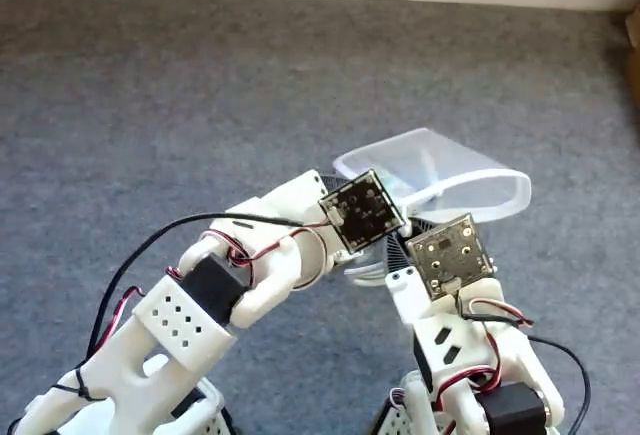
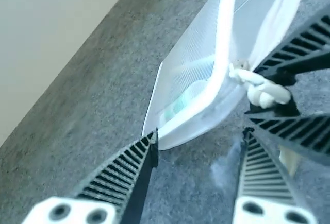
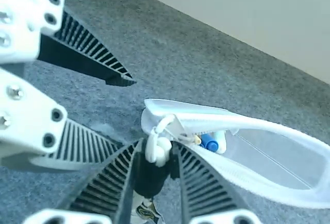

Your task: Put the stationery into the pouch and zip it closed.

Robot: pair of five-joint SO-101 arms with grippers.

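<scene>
So here's your setup: the pouch (image 1: 440, 170) is hanging from your right gripper above the grey carpet (image 1: 150, 85) right in front of both wrists. It's a see-through white thing with its mouth gaping wide, so the zip isn't closed.

Your right gripper (image 3: 157, 152) is pinched tight on the pull (image 2: 258, 89), the knotted white cord at the near end of the pouch. In the right wrist view you've got both ribbed black fingers (image 3: 206, 183) squeezed onto it with basically no gap. The left wrist view gives you the same pinch from the other side.

Your left gripper (image 2: 199, 134) is spread wide and holding nothing. One fingertip is just beside the pouch's near corner, but you can't tell if it's touching. The right wrist view shows those left fingers (image 3: 87, 54) splayed on either side of that end of the pouch.

Inside, there's a blue item (image 3: 209, 142) just behind the pull, within the mouth. There's also a pale greenish shape (image 2: 180, 103) showing through the mesh wall in the left wrist view. It's too blurry to say what either one is, or whether they're the same thing.

In the high view your two wrists sit close together. The left arm (image 1: 250, 265) comes in from the lower left and the right arm (image 1: 470, 345) from the lower right, and they meet at the pouch's near end. The pouch's far end points away from the arms.
</scene>
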